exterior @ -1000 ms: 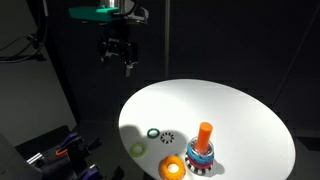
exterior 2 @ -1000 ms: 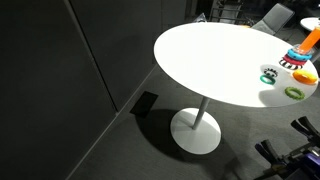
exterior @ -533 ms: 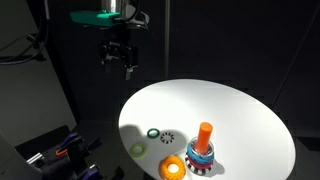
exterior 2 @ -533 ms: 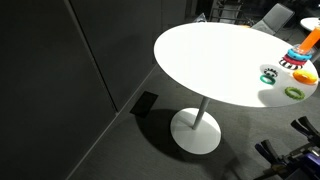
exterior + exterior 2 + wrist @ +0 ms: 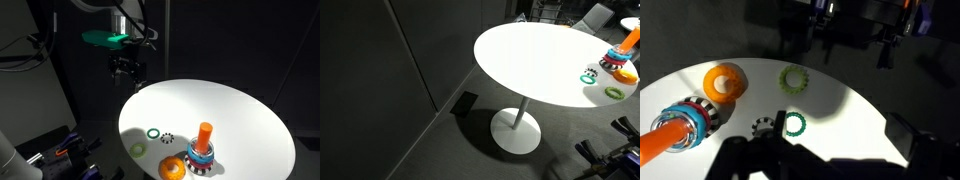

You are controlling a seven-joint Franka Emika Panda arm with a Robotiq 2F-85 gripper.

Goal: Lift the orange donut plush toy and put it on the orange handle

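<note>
The gripper (image 5: pixel 126 72) is hanging high over the left rim of the round white table (image 5: pixel 230 105), well apart from everything on it and holding nothing. Its fingers are showing only as dark shapes, in an exterior view and along the bottom of the wrist view, but they are spread fully open. The orange donut plush toy (image 5: pixel 172 168) is lying flat near the front rim of the table, just beside the blue-and-red ringed base (image 5: pixel 199 159). The orange handle (image 5: pixel 204 134) is standing upright on that base, and whether toy and base are touching cannot be told. In the wrist view the orange donut plush toy (image 5: pixel 723 82) is sitting between the base and the yellow-green ring (image 5: pixel 793 78). The dark-green ring (image 5: pixel 793 124) and a small dark toothed ring (image 5: pixel 762 126) are lying a little further off. The task is looking barely begun, with the whole reach, grasp and placement still to come. 3 risks are standing out. A finger coming down on the base side of the toy could be striking the base and shoving or tipping the peg. A sideways nudge could be pushing the soft ring off the nearby table rim. A shallow pinch on squashy plush could be slipping during the lift, or leaving the hole tilted so that it catches on the handle's rounded top.
</note>
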